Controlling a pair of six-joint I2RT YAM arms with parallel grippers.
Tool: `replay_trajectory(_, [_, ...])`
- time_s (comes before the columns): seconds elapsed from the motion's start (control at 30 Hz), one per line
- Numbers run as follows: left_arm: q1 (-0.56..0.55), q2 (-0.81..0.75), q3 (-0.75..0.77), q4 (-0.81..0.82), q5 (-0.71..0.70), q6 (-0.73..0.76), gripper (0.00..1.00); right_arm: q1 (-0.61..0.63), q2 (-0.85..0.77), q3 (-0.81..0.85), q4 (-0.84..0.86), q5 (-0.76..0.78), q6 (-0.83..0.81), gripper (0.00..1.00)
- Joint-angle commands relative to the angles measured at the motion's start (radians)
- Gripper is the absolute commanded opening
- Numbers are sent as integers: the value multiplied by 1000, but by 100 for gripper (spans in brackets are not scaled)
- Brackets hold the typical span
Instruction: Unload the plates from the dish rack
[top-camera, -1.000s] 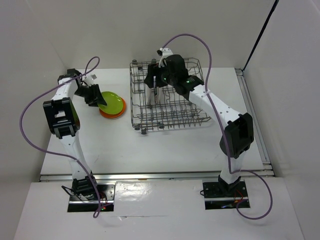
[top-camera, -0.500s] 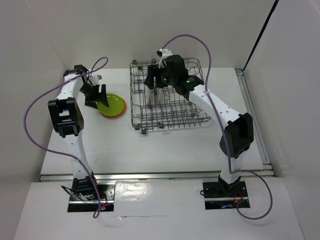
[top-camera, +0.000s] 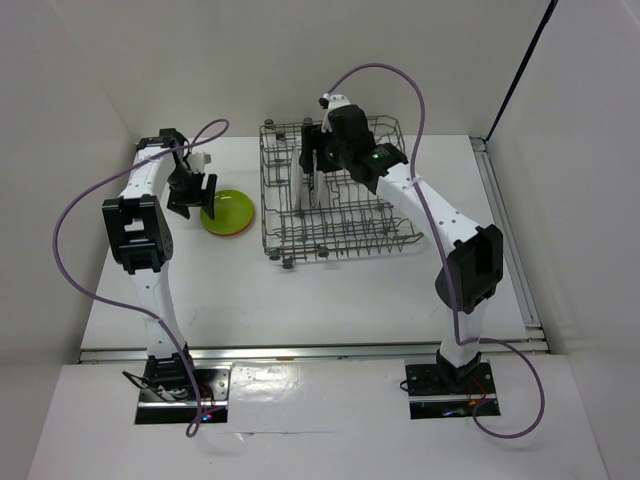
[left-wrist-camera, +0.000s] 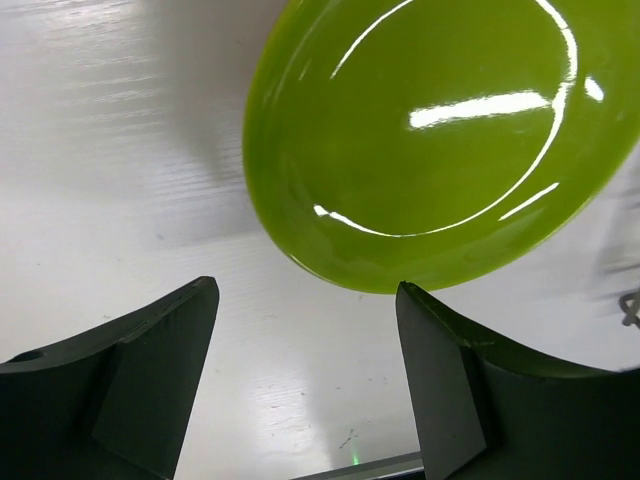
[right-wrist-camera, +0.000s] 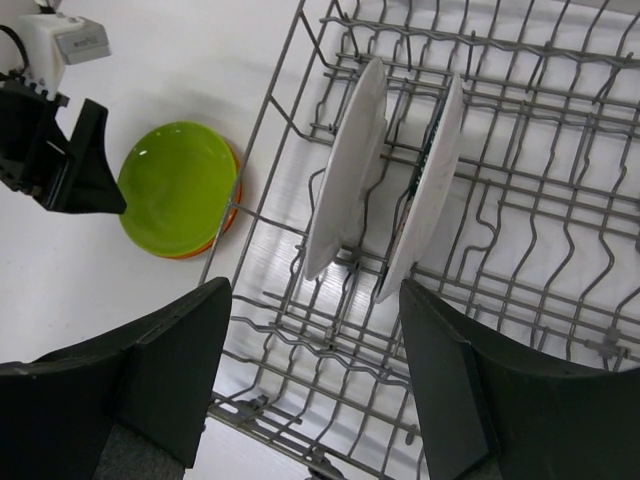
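**Ana:** Where are the plates?
**Ben:** The green plate (left-wrist-camera: 440, 150) lies on the orange plate (right-wrist-camera: 225, 225) on the bench (top-camera: 300, 300). The left pincer (left-wrist-camera: 305, 300) is beside it, wide open and empty.
**Ana:** Next?
**Ben:** Two plates (right-wrist-camera: 345, 170) stand in the rack (top-camera: 350, 225). The right pincer (right-wrist-camera: 315, 290) hangs above, open and empty. I think it should drop and pinch one.

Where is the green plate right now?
The green plate lies on the orange plate, on the table left of the rack; in the top view the left arm's open fingers are just beside it.

Lime green plate (left-wrist-camera: 440, 150), orange plate (right-wrist-camera: 222, 238), grey rack (top-camera: 340, 225)
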Motion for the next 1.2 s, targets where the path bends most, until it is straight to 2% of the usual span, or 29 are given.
replay_trajectory(0.0, [-6,-33,41,-25,-68,36,85,0,12,46,-34,34,8,76])
replay_trajectory(0.1, [-6,-63,50,-25,-81,36,85,0,42,46,-50,103,27,76])
replay_trajectory(0.3, [-6,-148,50,-16,-44,26,85,0,238,291,-248,230,37,76])
replay_trajectory(0.4, [-6,-220,12,13,-1,17,85,0,295,334,-238,272,46,76])
replay_trajectory(0.47, [-6,-249,-11,13,33,6,85,-11,315,351,-238,292,80,66])
replay_trajectory(0.5, [-6,-270,-11,13,45,6,85,-11,324,363,-247,292,93,58])
replay_trajectory(0.53, [-6,-271,-20,13,57,6,85,-22,325,363,-247,292,103,56])
replay_trajectory(0.73, [-6,-323,-65,-19,80,6,85,-22,401,339,-178,273,103,58])
replay_trajectory(0.87, [-6,-359,-94,5,102,16,85,-22,453,365,-178,342,116,61])
replay_trajectory(0.97, [-6,-359,-94,-19,125,30,85,-22,467,377,-190,375,117,51])
replay_trajectory(1.0, [-6,-359,-84,-19,125,39,85,-22,467,389,-202,385,117,40])
replay_trajectory(1.17, [-6,-359,-74,-37,151,48,84,-3,383,331,-169,402,94,14])
